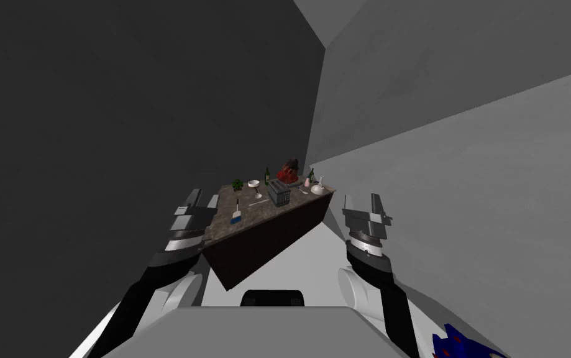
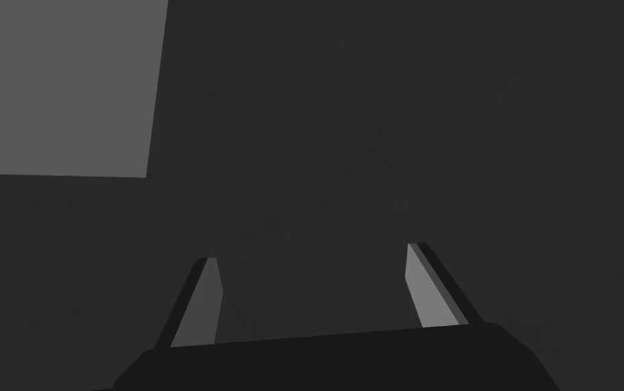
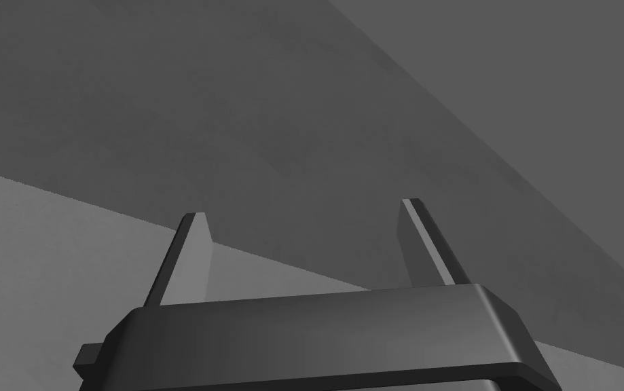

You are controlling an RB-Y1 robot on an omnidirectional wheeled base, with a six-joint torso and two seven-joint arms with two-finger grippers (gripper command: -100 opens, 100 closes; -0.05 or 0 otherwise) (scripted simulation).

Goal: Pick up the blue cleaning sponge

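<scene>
Both arms are raised forward, forearms roughly parallel, with the surface (image 1: 254, 217) between them. The left end effector (image 1: 202, 200) sits at the surface's 9 o'clock edge, blades spread, nothing between them; its wrist view (image 2: 314, 252) confirms the gap. The right end effector (image 1: 363, 202) is off the surface's 3 o'clock side, over the floor, blades also spread and empty (image 3: 302, 208). The blue cleaning sponge (image 1: 236, 219) lies flat on the mottled surface near its front-left part, at 4 o'clock from the left end effector and well apart from the right one, touching neither. A grey toaster (image 1: 279, 194) stands at 2 o'clock from the sponge. Behind it are two green bottles (image 1: 267, 176), white bowls (image 1: 253, 184) and a red-brown object (image 1: 289, 169). A blue spiky item (image 1: 458, 345) lies on the floor at 5 o'clock.
</scene>
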